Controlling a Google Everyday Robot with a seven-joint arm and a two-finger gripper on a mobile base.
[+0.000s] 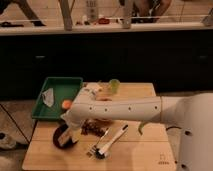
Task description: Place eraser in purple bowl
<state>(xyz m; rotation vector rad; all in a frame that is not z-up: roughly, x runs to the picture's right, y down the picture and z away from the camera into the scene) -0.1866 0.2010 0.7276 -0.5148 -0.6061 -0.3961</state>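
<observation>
1. white robot arm (pixel 125 107) reaches left across the light wooden table (pixel 142 156); judged step: final delivery.
2. rectangular green plastic tray (pixel 62 85) holds a pale crumpled scrap (pixel 48 96).
3. small round dark purple bowl (pixel 56 141), table's front-left; contents hidden.
4. gripper (pixel 68 132) sits directly over the bowl; open or clamped, cannot tell. eraser not discernible. next: release inside rim, lift clear.
</observation>
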